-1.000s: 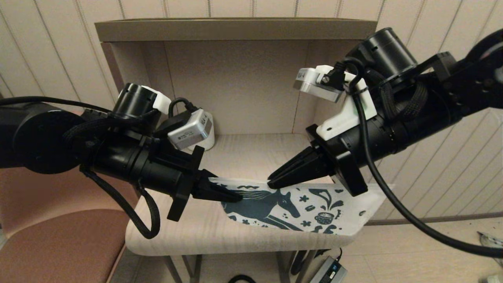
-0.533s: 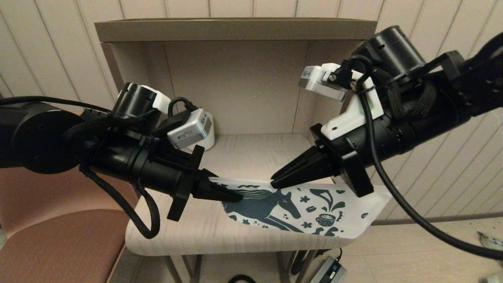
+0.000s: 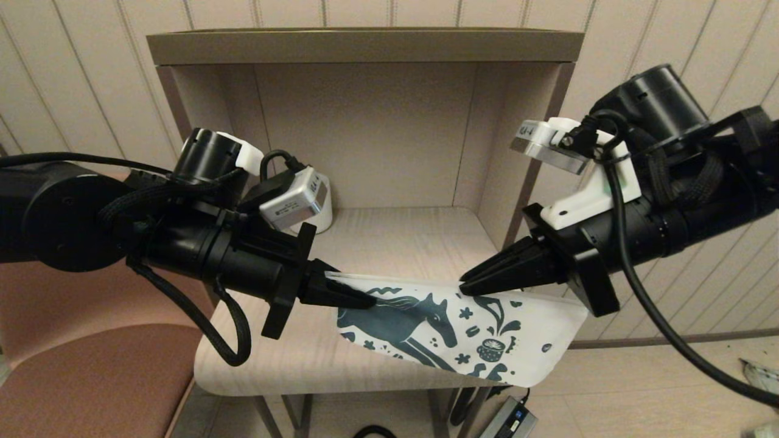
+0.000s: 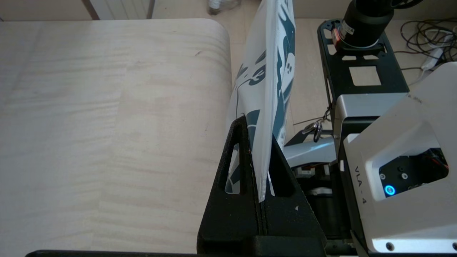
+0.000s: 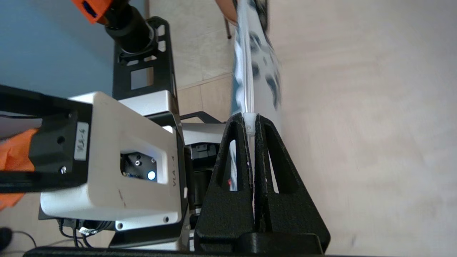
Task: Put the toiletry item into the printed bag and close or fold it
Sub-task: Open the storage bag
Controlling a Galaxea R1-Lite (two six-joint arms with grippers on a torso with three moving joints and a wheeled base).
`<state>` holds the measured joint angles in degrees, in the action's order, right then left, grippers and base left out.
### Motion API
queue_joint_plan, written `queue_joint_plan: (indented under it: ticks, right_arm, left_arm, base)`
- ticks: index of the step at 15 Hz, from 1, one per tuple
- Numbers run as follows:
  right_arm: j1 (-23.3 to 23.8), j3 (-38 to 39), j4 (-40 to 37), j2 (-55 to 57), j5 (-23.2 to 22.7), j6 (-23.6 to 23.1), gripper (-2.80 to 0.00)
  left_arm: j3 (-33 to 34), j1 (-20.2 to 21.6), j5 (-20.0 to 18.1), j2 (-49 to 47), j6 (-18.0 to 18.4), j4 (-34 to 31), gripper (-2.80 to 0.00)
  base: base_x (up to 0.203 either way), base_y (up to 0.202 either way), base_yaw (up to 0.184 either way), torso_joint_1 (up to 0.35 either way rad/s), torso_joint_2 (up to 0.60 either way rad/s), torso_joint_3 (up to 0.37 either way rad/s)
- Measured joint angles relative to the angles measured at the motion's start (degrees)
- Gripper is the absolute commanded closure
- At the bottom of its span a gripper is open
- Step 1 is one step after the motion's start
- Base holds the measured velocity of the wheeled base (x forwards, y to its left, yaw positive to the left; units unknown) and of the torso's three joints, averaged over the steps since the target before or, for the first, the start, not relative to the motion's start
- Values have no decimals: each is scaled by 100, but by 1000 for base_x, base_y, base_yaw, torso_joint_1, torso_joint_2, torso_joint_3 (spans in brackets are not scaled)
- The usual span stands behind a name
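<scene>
The printed bag [image 3: 481, 340], white with a teal horse and flowers, hangs lifted over the front right of the small table [image 3: 292, 359]. My left gripper [image 3: 365, 299] is shut on the bag's left top corner; the white film [image 4: 266, 107] stands pinched between its fingers. My right gripper [image 3: 467, 288] is shut on the small white zip slider [image 5: 250, 123] on the bag's top edge, right of the horse. The toiletry item is not visible in any view.
A white ribbed mug [image 3: 324, 213] stands at the back left of the table, partly behind the left wrist camera. An open box-shaped shelf [image 3: 365, 48] encloses the back of the table. A brown seat [image 3: 85, 377] lies at the left; a power brick [image 3: 508, 420] lies on the floor.
My right gripper has slid to the right along the bag's top edge, from above the horse's back to past its head. The bag has tilted and sagged lower at its right end. The left gripper holds still.
</scene>
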<state>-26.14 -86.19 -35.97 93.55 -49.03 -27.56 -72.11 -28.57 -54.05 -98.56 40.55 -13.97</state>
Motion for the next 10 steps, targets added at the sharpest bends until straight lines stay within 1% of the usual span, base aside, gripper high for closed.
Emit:
queue_joint_plan:
  ticks: [3, 6, 10]
  right_arm:
    - [293, 368, 191, -273, -131, -2, 0]
    - [501, 597, 211, -545, -329, 2, 0]
    - [748, 840, 210, -893, -367, 4, 0]
  left_arm:
    - [9, 5, -2, -1, 0, 1, 0]
    - [12, 9, -7, 0, 0, 3, 0]
    - [-1, 82, -16, 20, -4, 2, 0]
  base:
    - [0, 0, 0, 0, 0, 0]
    - [0, 0, 0, 0, 0, 0]
    - [0, 0, 0, 0, 0, 0]
